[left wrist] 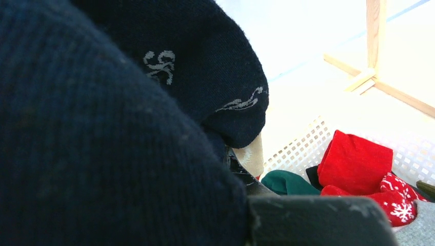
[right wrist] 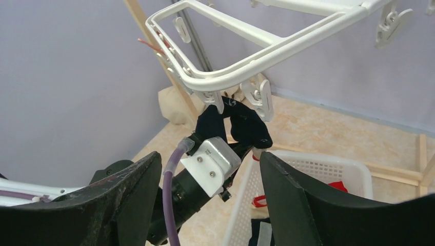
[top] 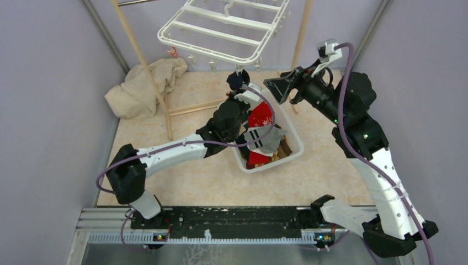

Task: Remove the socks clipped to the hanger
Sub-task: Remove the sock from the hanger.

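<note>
A white plastic rectangular hanger [right wrist: 246,72] spans the top. Under its near corner a dark navy fabric sock [right wrist: 246,123] hangs from a clip, and the left end effector [right wrist: 232,142] just below is closed on that sock. Beneath the hanger, further right, a white slatted plastic basket [right wrist: 318,166] holds a red fabric sock [right wrist: 339,185]. The right end effector [right wrist: 209,161] gapes wide and empty below the hanger.

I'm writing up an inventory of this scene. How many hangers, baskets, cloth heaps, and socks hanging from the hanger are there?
Hanger: 1
Basket: 1
Beige cloth heap: 1
Dark navy sock hanging from the hanger: 1
Total: 4
</note>
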Available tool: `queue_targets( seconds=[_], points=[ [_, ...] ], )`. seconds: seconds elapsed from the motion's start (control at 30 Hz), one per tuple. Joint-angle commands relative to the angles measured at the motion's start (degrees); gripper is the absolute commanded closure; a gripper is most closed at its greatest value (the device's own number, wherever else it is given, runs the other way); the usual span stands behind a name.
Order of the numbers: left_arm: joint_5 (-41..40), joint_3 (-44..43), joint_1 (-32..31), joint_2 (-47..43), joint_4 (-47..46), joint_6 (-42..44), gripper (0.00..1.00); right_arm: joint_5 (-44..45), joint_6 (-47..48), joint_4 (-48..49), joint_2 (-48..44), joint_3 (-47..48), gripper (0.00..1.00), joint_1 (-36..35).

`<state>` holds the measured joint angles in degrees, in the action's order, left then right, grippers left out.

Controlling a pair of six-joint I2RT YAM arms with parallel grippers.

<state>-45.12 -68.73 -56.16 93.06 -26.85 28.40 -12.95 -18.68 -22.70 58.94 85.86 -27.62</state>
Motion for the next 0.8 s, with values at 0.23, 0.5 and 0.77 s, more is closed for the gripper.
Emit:
queue_targets(
  seconds=[0.23, 0.5, 0.77],
  points=[
    [-1.5, -0.6, -0.5, -1.3, -2.3, 0.9, 0.93, -2.0, -2.5, 4.1, 1.5, 1.1, 0.29, 0.1],
    [-1.9, 0.0, -0.5, -1.2, -2.9, 1.1, 0.93, -2.6, -4.8, 7.2, 5.5, 3.6, 0.31, 0.1],
    [-2.4, 0.3, -0.6, -1.1, -3.9, 2.0, 0.93, -2.3, -4.4, 9.5, 8.3, 4.4, 0.35, -1.4]
  ],
)
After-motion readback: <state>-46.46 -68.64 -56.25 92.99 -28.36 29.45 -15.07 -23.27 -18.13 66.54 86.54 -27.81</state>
